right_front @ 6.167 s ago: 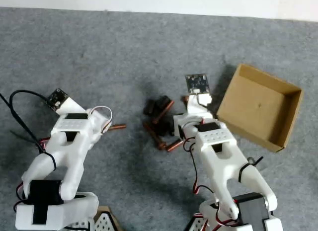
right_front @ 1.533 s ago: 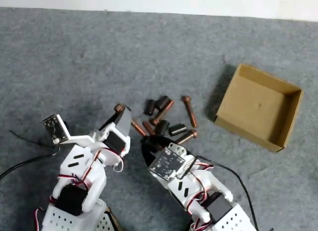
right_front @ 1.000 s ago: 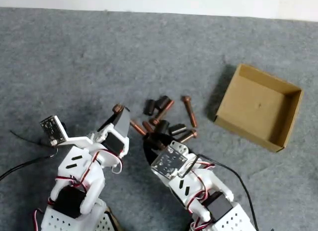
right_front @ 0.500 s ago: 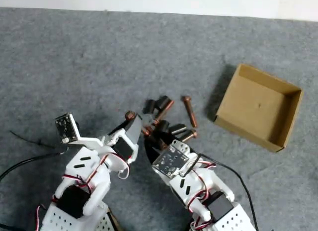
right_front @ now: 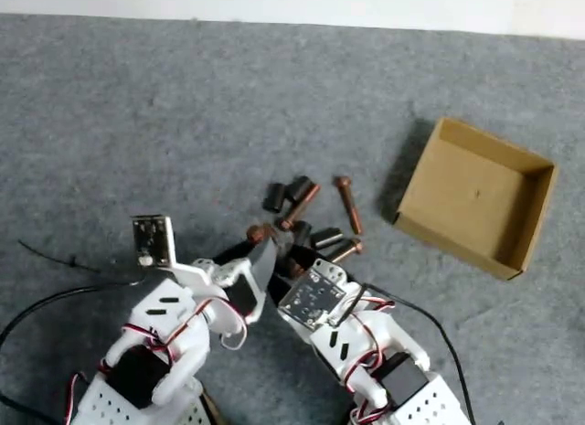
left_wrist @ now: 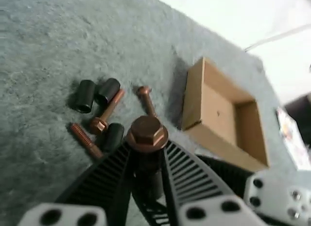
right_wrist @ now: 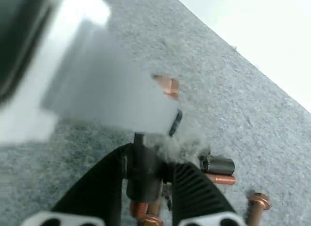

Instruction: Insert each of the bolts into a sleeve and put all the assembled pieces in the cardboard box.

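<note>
My left gripper point(right_front: 260, 246) point(left_wrist: 146, 149) is shut on a copper bolt point(left_wrist: 146, 131), whose hex head point(right_front: 256, 233) faces the left wrist camera. Right beside it, my right gripper point(right_front: 286, 260) point(right_wrist: 144, 164) is shut on a black sleeve point(right_wrist: 141, 173). The bolt's head point(right_wrist: 167, 85) shows just beyond that sleeve in the right wrist view. Whether bolt and sleeve touch I cannot tell. Loose on the grey carpet lie black sleeves point(right_front: 274, 196) point(right_front: 326, 238) and copper bolts point(right_front: 347, 204) point(right_front: 300, 206). The cardboard box point(right_front: 512, 174) point(left_wrist: 194, 97) stands open at the right.
The loose pile sits directly ahead of both grippers, between them and the box. Another sleeve point(right_wrist: 217, 164) and bolt point(right_wrist: 257, 201) lie near the right gripper. Cables point(right_front: 46, 302) trail at the left arm's base. Bare carpet stretches to the far left and back.
The left arm has swung to the right with its bolt, bringing the bolt from the left up against the right gripper. The right arm has risen and moved toward the middle with its sleeve.
</note>
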